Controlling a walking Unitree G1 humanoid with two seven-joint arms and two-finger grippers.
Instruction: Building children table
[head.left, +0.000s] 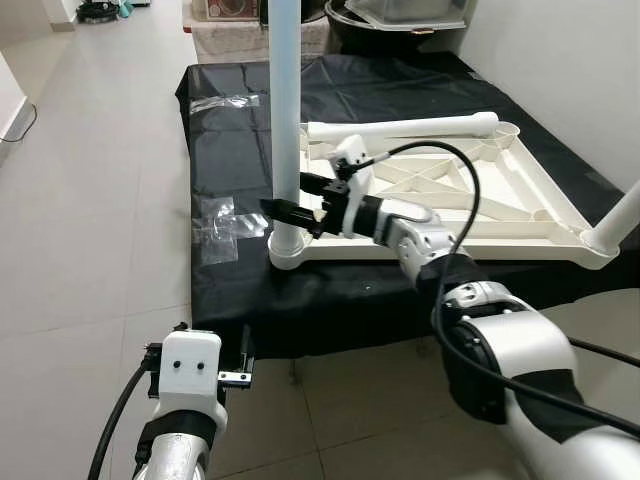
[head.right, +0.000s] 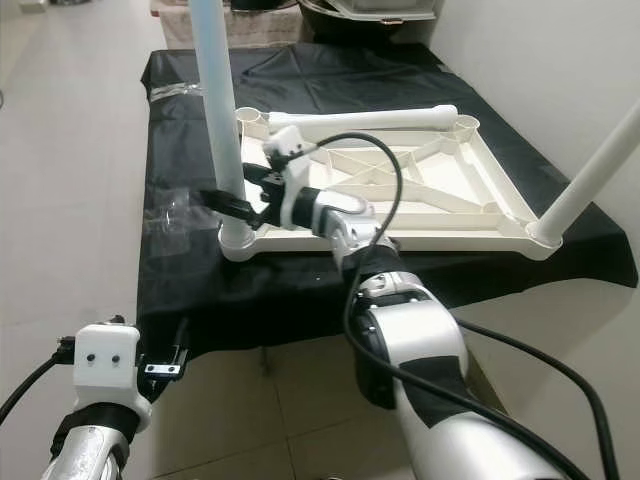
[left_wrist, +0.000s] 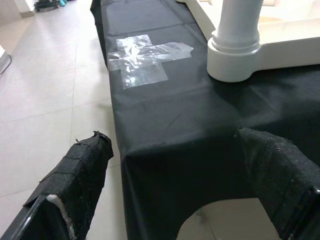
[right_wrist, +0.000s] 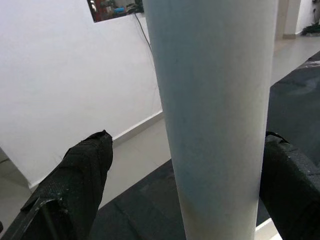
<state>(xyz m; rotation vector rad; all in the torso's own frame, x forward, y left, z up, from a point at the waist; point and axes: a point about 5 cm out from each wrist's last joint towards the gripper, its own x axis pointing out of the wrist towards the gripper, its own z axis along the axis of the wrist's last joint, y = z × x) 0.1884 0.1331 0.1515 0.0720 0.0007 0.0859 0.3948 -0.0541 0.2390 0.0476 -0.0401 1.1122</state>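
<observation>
In the eye views, one upturned white tabletop (head.left: 500, 200) lies on the black-covered bench (head.left: 240, 290) with three legs: two upright in corner sockets (head.left: 285, 110) (head.left: 615, 225), one lying loose (head.left: 400, 128). The right wrist view shows the right gripper (head.left: 292, 210) spread wide around the near upright leg. In the left wrist view, the left gripper (left_wrist: 190, 185) is wide open at the bench's edge; no writing is readable.

Upturned tabletop (head.left: 520, 190) on cloth (head.left: 230, 150), leg (head.left: 285, 110) upright in corner.
</observation>
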